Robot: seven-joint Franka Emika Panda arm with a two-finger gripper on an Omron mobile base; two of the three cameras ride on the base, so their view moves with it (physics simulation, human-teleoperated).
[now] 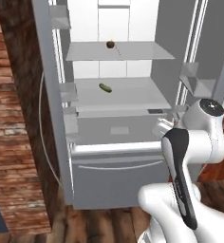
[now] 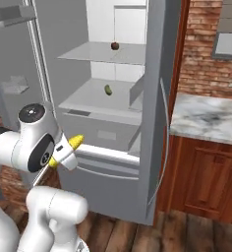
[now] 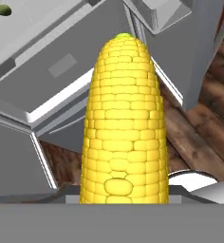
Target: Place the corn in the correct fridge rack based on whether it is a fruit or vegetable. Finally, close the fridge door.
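Observation:
My gripper is shut on the corn, a stubby yellow cob with a greenish tip. I hold it low in front of the open fridge, beneath the level of the shelves. In the hand view the corn stands upright in the middle and hides my fingertips. The fridge rack, the lower pale shelf, lies up and ahead of the corn and carries a dark green cucumber. In the left base view the rack and the cucumber sit above and left of my hand.
A small dark red fruit rests on the upper shelf. Both fridge doors stand open, one on the left and one on the right. A closed drawer front lies below. A marble counter and a brick wall flank the fridge.

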